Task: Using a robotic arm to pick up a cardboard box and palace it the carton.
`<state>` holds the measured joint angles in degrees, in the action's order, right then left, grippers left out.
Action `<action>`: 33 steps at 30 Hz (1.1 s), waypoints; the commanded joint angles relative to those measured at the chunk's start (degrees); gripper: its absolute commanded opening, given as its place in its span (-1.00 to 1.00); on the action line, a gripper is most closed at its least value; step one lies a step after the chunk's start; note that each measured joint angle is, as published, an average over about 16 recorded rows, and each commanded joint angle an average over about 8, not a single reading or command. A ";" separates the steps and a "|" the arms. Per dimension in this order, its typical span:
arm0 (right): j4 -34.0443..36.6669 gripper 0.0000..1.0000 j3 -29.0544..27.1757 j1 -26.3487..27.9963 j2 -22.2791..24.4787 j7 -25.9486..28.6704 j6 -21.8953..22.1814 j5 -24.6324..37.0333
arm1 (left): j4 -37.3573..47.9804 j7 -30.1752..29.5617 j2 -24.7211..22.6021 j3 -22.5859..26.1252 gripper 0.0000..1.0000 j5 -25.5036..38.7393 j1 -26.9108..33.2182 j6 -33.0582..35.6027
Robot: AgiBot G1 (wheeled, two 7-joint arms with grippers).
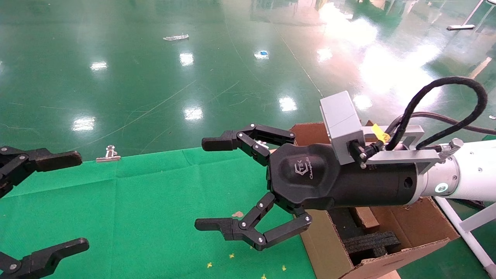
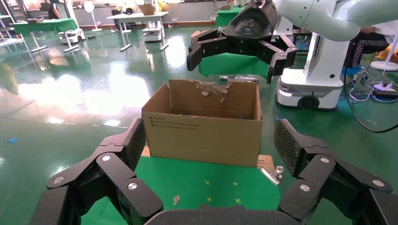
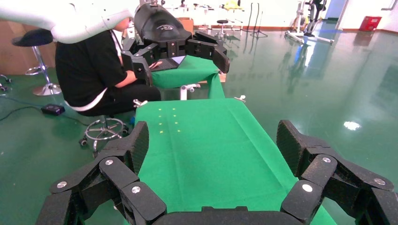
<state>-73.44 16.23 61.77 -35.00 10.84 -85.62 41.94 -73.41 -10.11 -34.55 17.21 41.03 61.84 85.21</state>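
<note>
The carton point(image 1: 391, 232) stands open at the right end of my green tabletop point(image 1: 135, 201), its torn flaps up and black foam point(image 1: 370, 242) showing inside. In the left wrist view the same carton point(image 2: 204, 124) shows printed text on one side, with a metal clip point(image 2: 272, 174) lying on the cloth just beside its corner. As for the small cardboard box, I cannot tell from these views where it is.

My right hand point(image 1: 207, 184) hangs level above the tabletop at the carton's left edge, fingers spread wide and holding nothing; its black wrist and grey camera block point(image 1: 341, 118) sit over the carton's opening, a black cable point(image 1: 449, 100) looping back along the white arm point(image 1: 472, 170).

My left hand point(image 1: 77, 201) reaches in from the left edge of the head view, also spread wide and empty, above the cloth and well apart from the carton. Another clip point(image 1: 109, 154) grips the far edge of the cloth. The glossy green floor point(image 1: 193, 69) lies beyond.
</note>
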 commanded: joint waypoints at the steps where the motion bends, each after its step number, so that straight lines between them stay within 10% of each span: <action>1: 0.00 1.00 0.00 0.00 0.00 0.00 0.00 0.00 | 0.00 0.00 0.00 0.00 1.00 0.00 0.00 0.00; 33: 0.00 1.00 0.00 0.00 0.00 0.00 0.00 0.00 | 0.00 0.00 0.00 0.00 1.00 0.00 0.00 0.00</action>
<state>-73.44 16.24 61.77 -35.00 10.84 -85.61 41.94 -73.41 -10.11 -34.55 17.21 41.03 61.84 85.21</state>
